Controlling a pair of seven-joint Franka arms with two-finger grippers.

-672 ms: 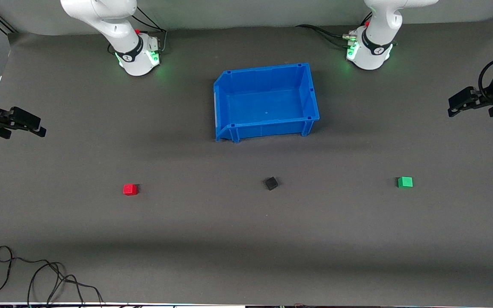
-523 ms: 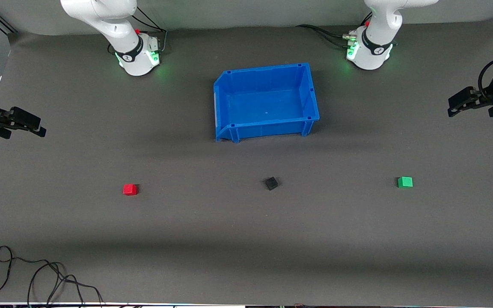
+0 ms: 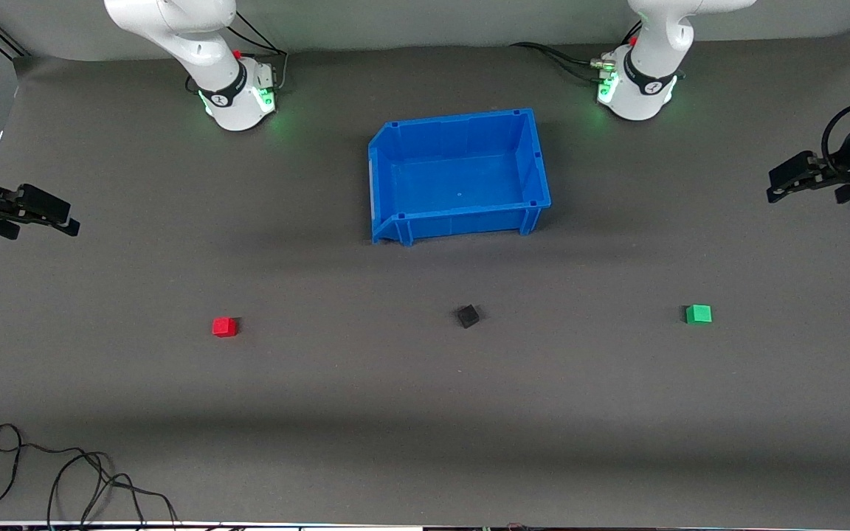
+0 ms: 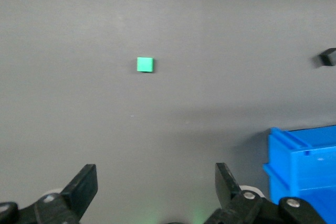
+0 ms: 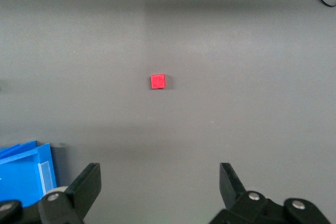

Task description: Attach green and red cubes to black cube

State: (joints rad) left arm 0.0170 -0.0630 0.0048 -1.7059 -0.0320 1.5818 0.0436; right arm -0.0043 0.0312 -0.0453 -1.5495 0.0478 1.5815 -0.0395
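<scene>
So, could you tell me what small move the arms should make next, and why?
Probably lower the left gripper toward the green cube to grasp it. Both grippers are open and empty up at the table's ends, the right gripper likewise waiting, and the green cube, red cube and black cube lie apart.

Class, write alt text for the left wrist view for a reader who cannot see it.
A small green cube lies alone on the grey mat, with the left claw open and empty above it. A blue bin corner and the black cube show at the frame's edge.
</scene>
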